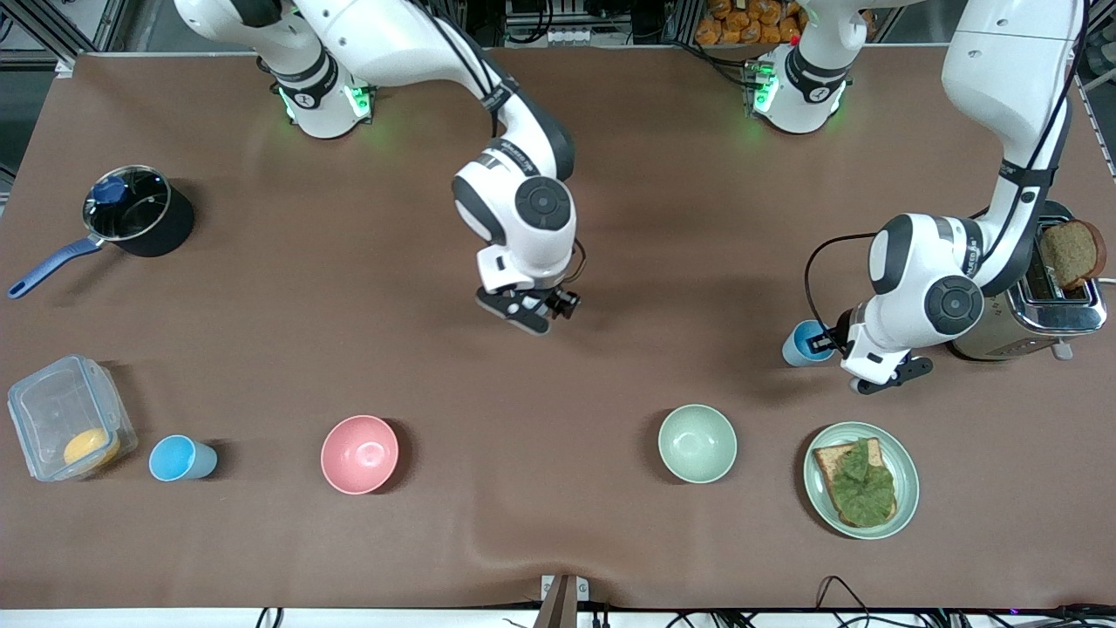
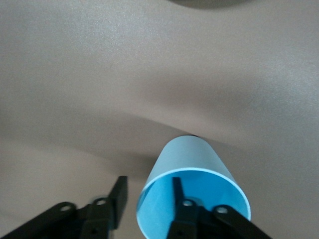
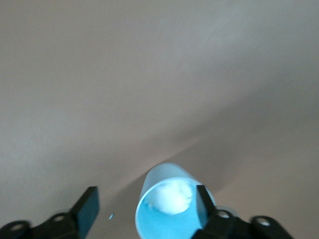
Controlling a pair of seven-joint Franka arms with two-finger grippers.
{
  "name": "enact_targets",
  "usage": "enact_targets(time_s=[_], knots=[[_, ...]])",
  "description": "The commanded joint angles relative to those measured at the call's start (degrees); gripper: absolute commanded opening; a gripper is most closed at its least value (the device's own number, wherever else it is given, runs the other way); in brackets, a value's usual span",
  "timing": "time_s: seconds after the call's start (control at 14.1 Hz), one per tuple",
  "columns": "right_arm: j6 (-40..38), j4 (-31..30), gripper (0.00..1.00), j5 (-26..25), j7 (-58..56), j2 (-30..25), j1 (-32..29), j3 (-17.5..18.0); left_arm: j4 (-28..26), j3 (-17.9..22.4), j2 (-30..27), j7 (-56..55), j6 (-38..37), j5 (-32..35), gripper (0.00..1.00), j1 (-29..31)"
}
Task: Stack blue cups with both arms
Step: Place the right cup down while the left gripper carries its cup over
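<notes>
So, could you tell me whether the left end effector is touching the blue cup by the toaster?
Cannot tell. The left wrist view shows the left end effector straddling the blue cup wall: outer finger clearly apart, inner finger inside, its contact unclear.

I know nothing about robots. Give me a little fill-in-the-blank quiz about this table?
1. The left claw has one finger inside a ___ cup.
2. The right claw, over the table's middle, is at another cup; a third cup stands beside the ___ bowl.
3. A bread slice sticks out of the ___.
Missing words: blue; pink; toaster.
</notes>
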Motion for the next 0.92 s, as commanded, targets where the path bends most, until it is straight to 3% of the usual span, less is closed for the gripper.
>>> enact_targets(time_s=[0.0, 0.21, 0.43, 0.64, 0.85], knots=[[-10.5, 5.7, 1.0, 0.6, -10.0, -2.5, -5.5, 0.9, -0.4, -0.2, -0.3, -3.1, 0.9, 0.3, 0.0, -0.1], [-14.9, 5.7, 1.0, 3.5, -22.3, -7.1, -12.0, 0.9, 1.1, -1.3, -0.8, -8.4, 0.5, 0.3, 0.0, -2.7], [-19.2, 5.7, 1.0, 5.0, -38.9, -9.4, -19.9, 0.7, 7.5, -6.1, -0.7, -18.5, -5.4, -0.4, 0.0, -4.6], [-22.5, 5.2, 1.0, 5.0, -54.5, -10.3, -27.8, 0.6, 12.9, -11.8, -0.3, -27.1, -8.9, -6.8, 0.0, -5.4], [-22.4, 3.6, 1.0, 4.3, -66.7, -11.0, -33.2, 0.5, 16.3, -12.3, 0.2, -35.8, -9.9, -10.1, 0.0, -9.7]])
